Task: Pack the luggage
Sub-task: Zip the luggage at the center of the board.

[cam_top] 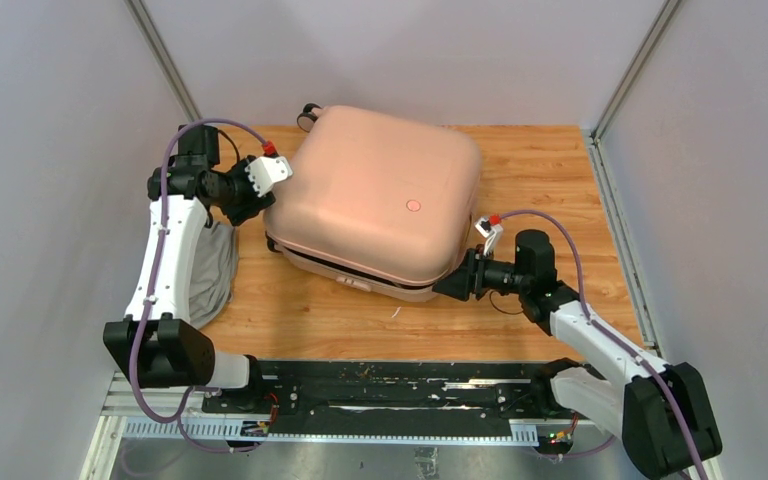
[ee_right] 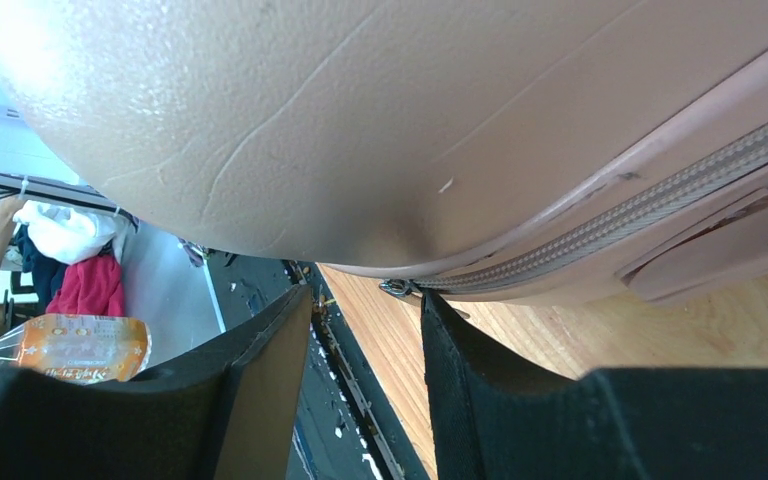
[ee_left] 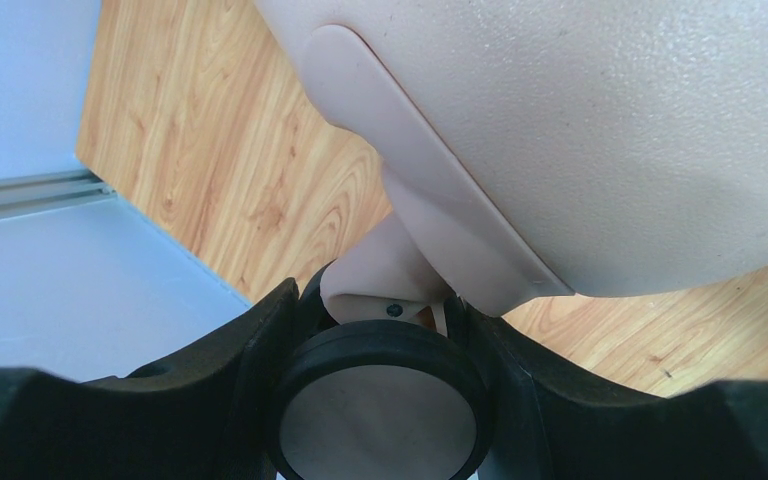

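- One luggage, pale pink hard shell, lying flat mid-table toward the far side. The lid's down, so you can't see what's packed; there's only a dark slit along its near edge.
- Two wheels spotted: one wheel pokes out at the far corner, and a second wheel sits at the left corner.
- One zipper pull hangs at the near right corner.
- Left gripper: fingers hug that second wheel from both sides, pinching it.
- Right gripper: fingers spread, nothing between them, tips just under the zipper pull.
- One grey cloth is bunched on the wooden table, left of the luggage under the left arm.
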